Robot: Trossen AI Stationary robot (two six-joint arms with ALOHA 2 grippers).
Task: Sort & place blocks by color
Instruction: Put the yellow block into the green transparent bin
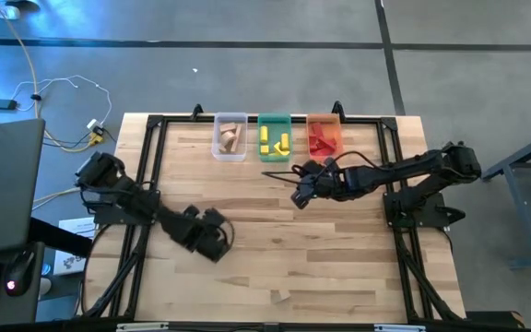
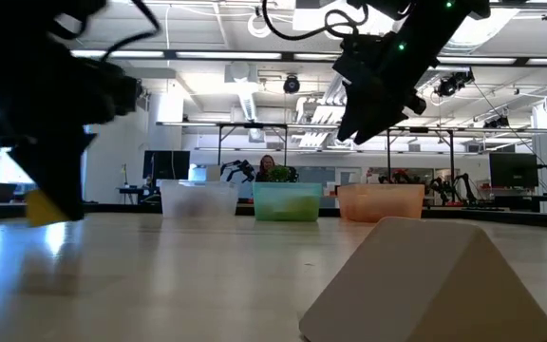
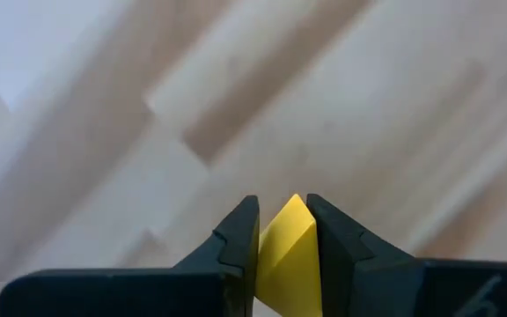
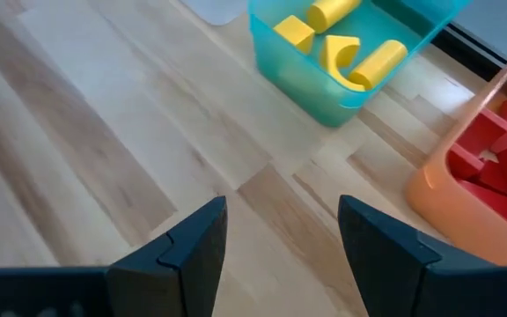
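My left gripper [image 1: 214,243] is over the left middle of the table, shut on a yellow wedge-shaped block [image 3: 286,251]. That block shows low at the left in the low view [image 2: 46,207]. My right gripper [image 4: 280,211] is open and holds nothing; it hangs above bare wood [image 1: 300,195], just on the near side of the green bin [image 4: 341,84] and the orange bin [image 4: 465,198]. Yellow blocks [image 1: 275,140] lie in the green bin, red blocks [image 1: 321,143] in the orange bin, and tan blocks [image 1: 230,138] in the clear bin. A tan wedge [image 1: 282,295] rests flat on the table near its near edge. My left gripper pinches the yellow block between its two fingers [image 3: 240,233], one on each side face. The block's ridge [image 3: 295,204] pokes out just past the fingertips. Whether the block is clear of the table or touches it, I cannot tell.
The three bins [image 1: 275,136] stand in a row at the table's far edge, inside a black frame [image 1: 155,124]. The tan wedge looms large in the low view [image 2: 425,285]. Bare wood lies between the two grippers [image 1: 256,221].
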